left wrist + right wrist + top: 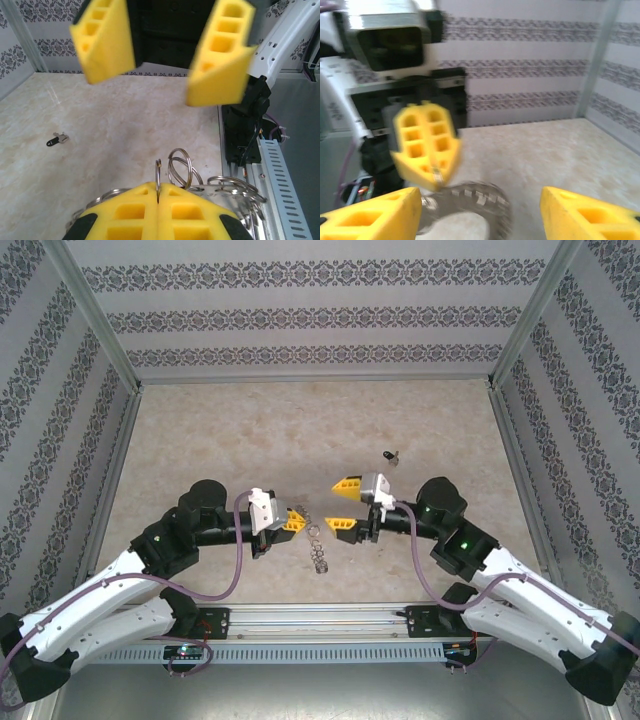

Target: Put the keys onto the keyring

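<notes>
Where the two arms reach in from the near edge of the table (250, 430), the keyring (318, 543) sits between them, a tangle of grey ring and small wire loops trailing toward that near edge. It is lifted off the marbled top. Just left of the keyring, the left gripper (296, 520) is clamped tight. Its yellow fingers (130, 215) are pressed together on one thin loop (158, 175) of the ring's fringe, which stands upright between them. Just right of the keyring, and a little beyond it, the right gripper (343, 506) hangs facing the left one, its jaws spread wide with nothing between them. Farther back, well beyond the keyring and to its right, the tiny dark-headed key (391, 455) lies alone on the table, apart from both grippers.
</notes>
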You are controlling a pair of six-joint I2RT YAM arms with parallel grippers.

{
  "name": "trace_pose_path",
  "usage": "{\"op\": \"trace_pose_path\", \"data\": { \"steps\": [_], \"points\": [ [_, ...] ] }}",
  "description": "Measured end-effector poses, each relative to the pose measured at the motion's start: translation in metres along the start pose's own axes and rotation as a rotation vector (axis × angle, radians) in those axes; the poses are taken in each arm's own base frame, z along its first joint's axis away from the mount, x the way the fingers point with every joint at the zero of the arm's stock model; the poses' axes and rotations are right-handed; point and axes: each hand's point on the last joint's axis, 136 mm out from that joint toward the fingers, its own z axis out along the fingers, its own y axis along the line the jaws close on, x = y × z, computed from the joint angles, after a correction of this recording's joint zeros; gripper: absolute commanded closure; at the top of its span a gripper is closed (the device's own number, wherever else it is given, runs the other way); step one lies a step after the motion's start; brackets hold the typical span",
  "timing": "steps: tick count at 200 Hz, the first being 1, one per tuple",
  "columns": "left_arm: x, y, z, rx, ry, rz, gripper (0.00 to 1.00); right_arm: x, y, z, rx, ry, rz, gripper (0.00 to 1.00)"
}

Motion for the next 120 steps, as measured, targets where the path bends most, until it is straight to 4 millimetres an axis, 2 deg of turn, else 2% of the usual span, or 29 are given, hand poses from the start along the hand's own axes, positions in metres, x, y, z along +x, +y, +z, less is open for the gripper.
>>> {"op": "trace_pose_path", "data": {
  "steps": [27, 73, 94, 120],
  "points": [
    [0.003, -0.001, -0.001, -0.003, 0.003, -0.001, 1.0, 0.016, -0.055, -0.003, 0.178, 0.084, 0.104, 0.33],
    [0.014, 0.001, 0.002, -0.016, 0.027, -0.014, 1.0, 0.056, -0.173, -0.029, 0.532, 0.295, 0.328, 0.31],
    [0.024, 0.004, 0.004, -0.035, 0.047, -0.036, 1.0, 0.09, -0.222, -0.051, 0.669, 0.389, 0.426, 0.3],
    [0.041, 0.008, 0.006, -0.068, 0.077, -0.086, 1.0, 0.152, -0.27, -0.076, 0.799, 0.555, 0.551, 0.29]
  ]
}}
